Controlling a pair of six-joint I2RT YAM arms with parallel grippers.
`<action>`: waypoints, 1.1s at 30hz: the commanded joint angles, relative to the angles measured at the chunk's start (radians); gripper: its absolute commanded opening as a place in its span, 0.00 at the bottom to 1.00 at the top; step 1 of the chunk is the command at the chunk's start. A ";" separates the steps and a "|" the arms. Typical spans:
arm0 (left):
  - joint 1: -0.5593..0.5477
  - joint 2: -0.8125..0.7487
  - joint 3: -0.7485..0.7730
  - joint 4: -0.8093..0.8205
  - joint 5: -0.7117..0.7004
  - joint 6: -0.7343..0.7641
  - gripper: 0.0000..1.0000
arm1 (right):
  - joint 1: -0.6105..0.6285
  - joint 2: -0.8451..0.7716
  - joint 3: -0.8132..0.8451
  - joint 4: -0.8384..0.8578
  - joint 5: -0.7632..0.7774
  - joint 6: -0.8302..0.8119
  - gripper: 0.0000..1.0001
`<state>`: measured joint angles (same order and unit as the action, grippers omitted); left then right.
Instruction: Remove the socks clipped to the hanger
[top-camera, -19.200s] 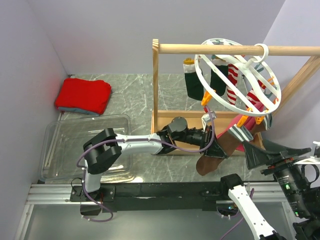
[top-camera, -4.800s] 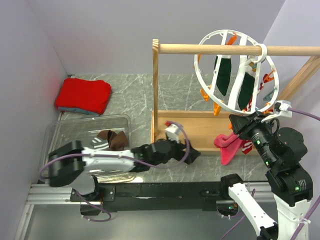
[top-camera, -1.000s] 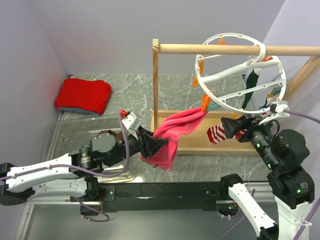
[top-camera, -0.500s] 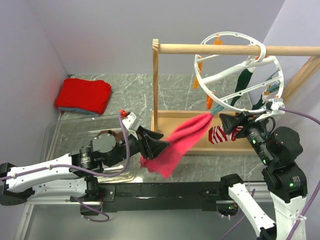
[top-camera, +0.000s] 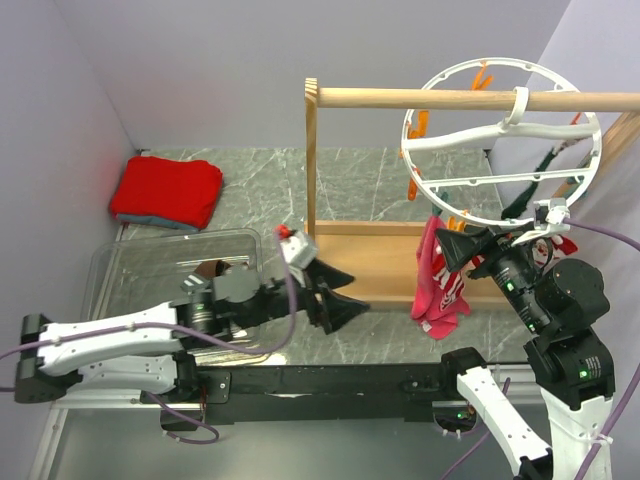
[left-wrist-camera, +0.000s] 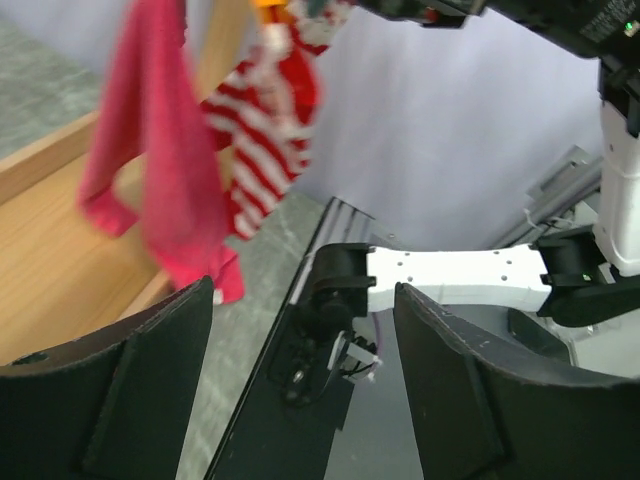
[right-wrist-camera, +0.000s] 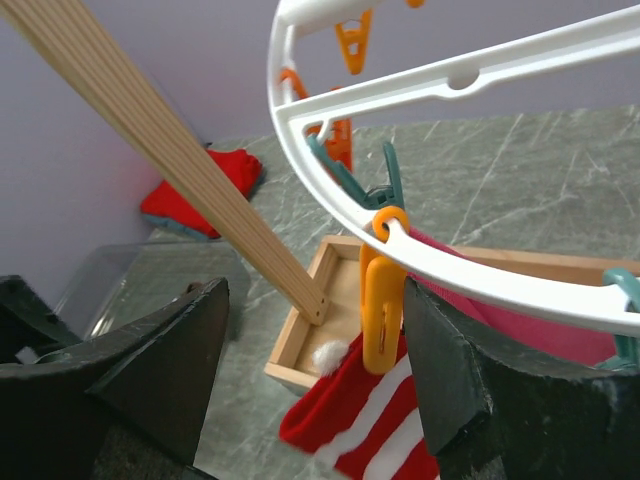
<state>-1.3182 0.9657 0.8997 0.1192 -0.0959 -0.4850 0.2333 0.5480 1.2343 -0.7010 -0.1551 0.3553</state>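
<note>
The white ring hanger (top-camera: 516, 105) hangs by its hook from the wooden rail. A red-and-white striped sock (top-camera: 457, 292) hangs from an orange clip (right-wrist-camera: 381, 312) on its lower rim, beside a plain pink cloth (top-camera: 432, 272). A dark green sock (top-camera: 545, 166) is clipped at the far right. My right gripper (top-camera: 466, 250) is open at the rim (right-wrist-camera: 420, 255), its fingers either side of the orange clip and the sock (right-wrist-camera: 370, 425). Lower and to the left, my left gripper (top-camera: 338, 297) is open and empty, facing the pink cloth (left-wrist-camera: 160, 195) and the sock (left-wrist-camera: 262, 150).
The wooden rail frame (top-camera: 311, 170) stands mid-table with its base tray (top-camera: 385, 262). A clear plastic bin (top-camera: 150, 262) at the left holds a brown-ended sock (top-camera: 212, 270). A folded red cloth (top-camera: 167, 193) lies at the back left.
My left gripper has opened and let go of the pink cloth, which swung back to hang under the hanger. The left arm reached right. The hanger turned and shifted right.
</note>
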 joint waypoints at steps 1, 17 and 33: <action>-0.004 0.140 0.067 0.238 0.177 0.074 0.79 | 0.003 -0.003 0.024 0.051 -0.037 0.024 0.76; -0.004 0.530 0.218 0.448 -0.100 0.175 0.96 | 0.003 -0.010 0.048 -0.046 -0.008 0.040 0.76; -0.003 0.659 0.367 0.421 -0.117 0.146 0.78 | 0.003 0.135 0.220 -0.298 0.094 0.080 0.74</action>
<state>-1.3190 1.5852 1.1900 0.5186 -0.2085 -0.3344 0.2333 0.6273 1.4010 -0.9321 -0.1104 0.4259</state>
